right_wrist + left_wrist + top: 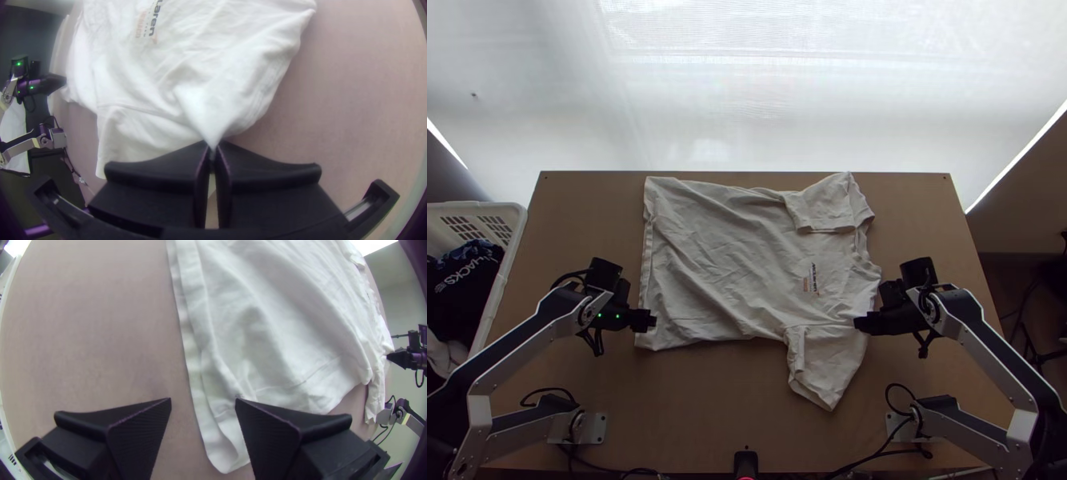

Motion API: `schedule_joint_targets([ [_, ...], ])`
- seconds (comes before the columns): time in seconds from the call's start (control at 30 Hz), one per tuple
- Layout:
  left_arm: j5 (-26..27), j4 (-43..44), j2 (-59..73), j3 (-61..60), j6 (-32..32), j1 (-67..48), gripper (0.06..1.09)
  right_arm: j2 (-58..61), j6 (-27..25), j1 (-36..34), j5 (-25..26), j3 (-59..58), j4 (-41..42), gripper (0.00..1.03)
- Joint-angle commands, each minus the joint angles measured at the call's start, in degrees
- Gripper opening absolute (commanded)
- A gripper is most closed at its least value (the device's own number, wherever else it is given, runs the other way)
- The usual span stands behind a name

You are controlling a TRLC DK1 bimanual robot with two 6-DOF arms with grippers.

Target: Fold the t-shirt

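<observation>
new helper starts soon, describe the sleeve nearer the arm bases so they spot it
On the wooden table lies a spread white t-shirt. At its collar end, beside the right gripper, this sleeve juts toward the table's near edge. The other sleeve lies by the far edge.

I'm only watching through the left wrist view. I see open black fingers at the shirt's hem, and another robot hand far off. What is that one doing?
Observer: The right gripper is shut on a pinched-up peak of the t-shirt, at the shoulder beside the sleeve nearer the arms' bases.

Operator: Oh! And is the shirt plain, or is there a design on it?

Observer: There is a small print on the chest, facing up.
</observation>
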Motion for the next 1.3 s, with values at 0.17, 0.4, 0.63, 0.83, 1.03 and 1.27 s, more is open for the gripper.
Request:
schedule_joint_targets([
  [0.17, -0.2, -4.9, -0.6, 2.8, 0.9, -0.4, 0.87, -0.1, 0.0, -0.1, 0.0, -0.1, 0.0, 0.03],
  [0.4, -0.2, -6.1, -2.8, 5.4, 0.2, -0.4, 0.87, -0.1, 0.0, 0.5, 0.0, 0.0, 0.0, 0.03],
  [0.63, -0.1, -6.6, 0.0, 4.8, -1.2, -0.7, 0.87, -0.4, 0.0, 0.5, 0.0, -0.2, 0.0, 0.03],
  [0.83, 0.0, -5.3, 3.3, 4.8, -3.8, -3.1, 0.87, -0.4, 0.0, 0.6, 0.0, -0.1, 0.0, 0.03],
  [1.03, -0.1, -2.6, 4.7, 3.7, -6.3, -5.6, 0.72, -0.8, 0.0, 0.6, 0.0, -0.2, 0.0, 0.03],
  [1.27, -1.8, 4.1, -3.4, 0.6, -7.9, -5.0, 0.09, -1.3, 0.0, 0.3, 0.0, 0.4, -0.7, 0.03],
])
